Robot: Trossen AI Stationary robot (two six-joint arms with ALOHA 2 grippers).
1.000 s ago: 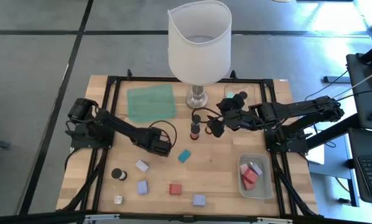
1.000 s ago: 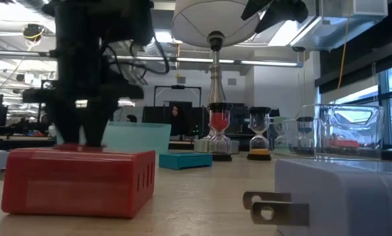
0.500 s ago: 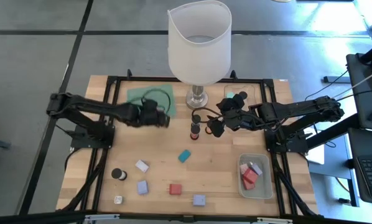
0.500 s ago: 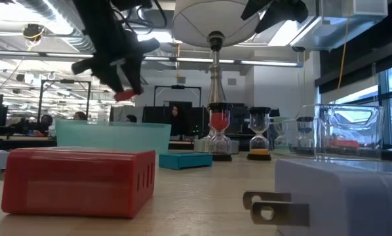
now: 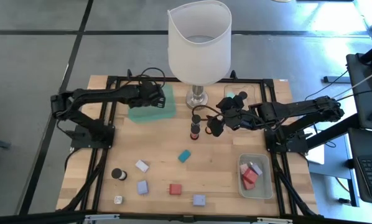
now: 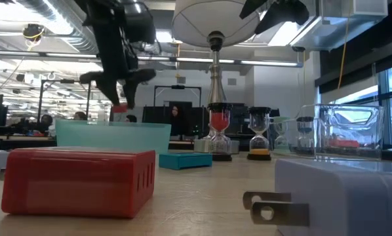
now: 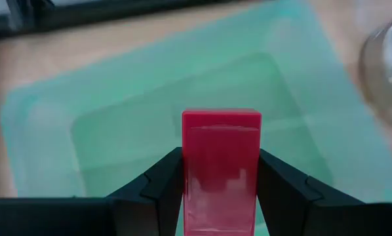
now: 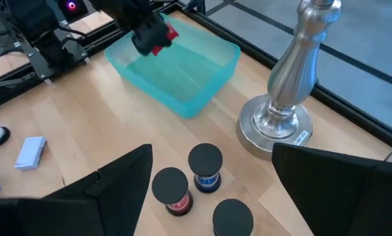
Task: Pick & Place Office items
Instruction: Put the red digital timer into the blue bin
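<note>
Left fingers [image 7: 220,190] tight on a red block [image 7: 221,167] over the green tray [image 5: 152,104], right fingers [image 8: 212,180] wide open above three small timers [image 8: 204,167], by the lamp [image 5: 199,43]

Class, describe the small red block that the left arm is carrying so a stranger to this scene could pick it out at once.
Start at the big white-shaded lamp at the table's far edge, then look beside its base to the teal tray. Above that tray hangs the left end effector, shut on the red block. Unlike the other red block lying on the wood, this one is held in the air between two dark fingers.
</note>
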